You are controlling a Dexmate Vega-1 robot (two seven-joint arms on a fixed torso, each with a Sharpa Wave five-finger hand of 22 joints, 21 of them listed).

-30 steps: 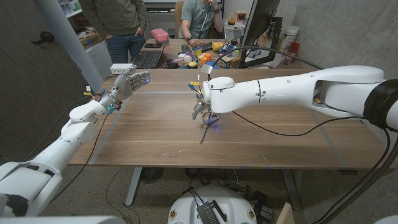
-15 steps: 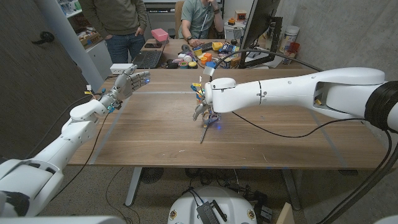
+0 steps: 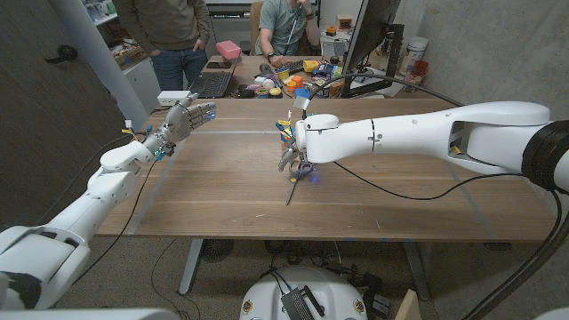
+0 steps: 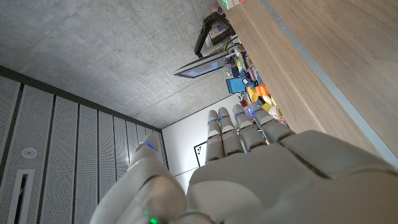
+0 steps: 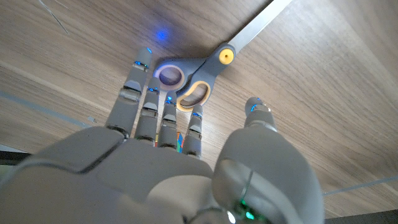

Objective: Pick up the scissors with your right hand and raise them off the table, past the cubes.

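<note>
- The scissors (image 5: pixel 205 71) lie on the wooden table (image 3: pixel 213 191), blades closed, tip pointing toward the table's near edge.
- The right hand (image 5: pixel 180 162) hovers over the scissors' handles; its fingers (image 5: pixel 163 112) reach down to the loops while the thumb stands apart. Nothing is gripped yet.
- The step in hand looks like lowering the open right hand to the scissors. Next, fingers and thumb must close on the handles before any lift.
- The left hand (image 3: pixel 182 120) is raised well away from the scissors, fingers spread, empty.
</note>
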